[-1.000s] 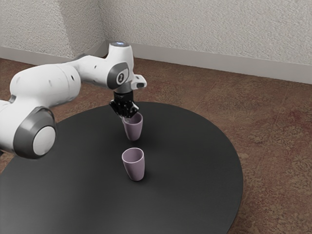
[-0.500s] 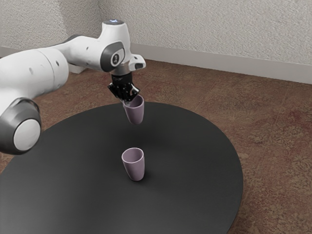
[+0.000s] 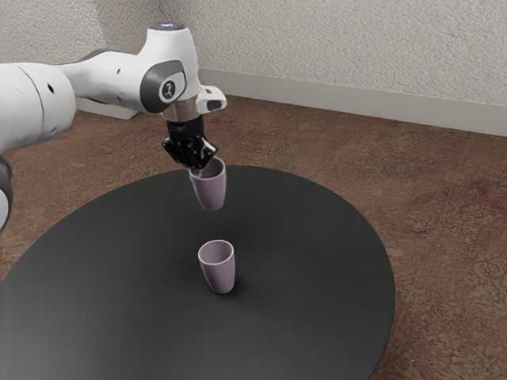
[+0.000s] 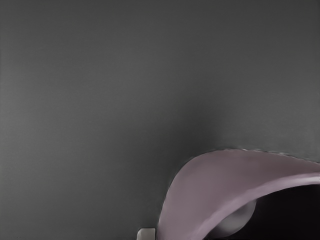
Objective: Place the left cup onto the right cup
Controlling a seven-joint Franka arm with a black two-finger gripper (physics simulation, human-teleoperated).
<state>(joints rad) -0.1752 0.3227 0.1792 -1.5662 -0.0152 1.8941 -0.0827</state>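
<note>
There are two cups, one table and one gripper. Nearest stands a small mauve tapered cup [image 3: 216,267], alone on the round black table [image 3: 317,301]. It is upright, with its mouth to the top and its narrow base on the table surface, so its long axis is vertical.

Farther back, the second mauve tapered cup [image 3: 209,185] hangs in the air above the table, clear of the surface and well apart from the standing cup. Its mouth points up toward the hand and its narrow base points down. Its long axis is near vertical, with a slight tilt. The black two-finger gripper [image 3: 198,165] grips this cup at the rim, on the side toward the exterior view's left, with its fingers closed on the wall of the cup.

In the wrist view the curved rim of the second cup [image 4: 225,185] is close under the hand, with the dark table [image 4: 100,100] beyond it.

The white arm [image 3: 95,75] comes in from the exterior view's left. Behind the table lie the brown carpet floor [image 3: 444,198] and the rough white wall [image 3: 356,39].
</note>
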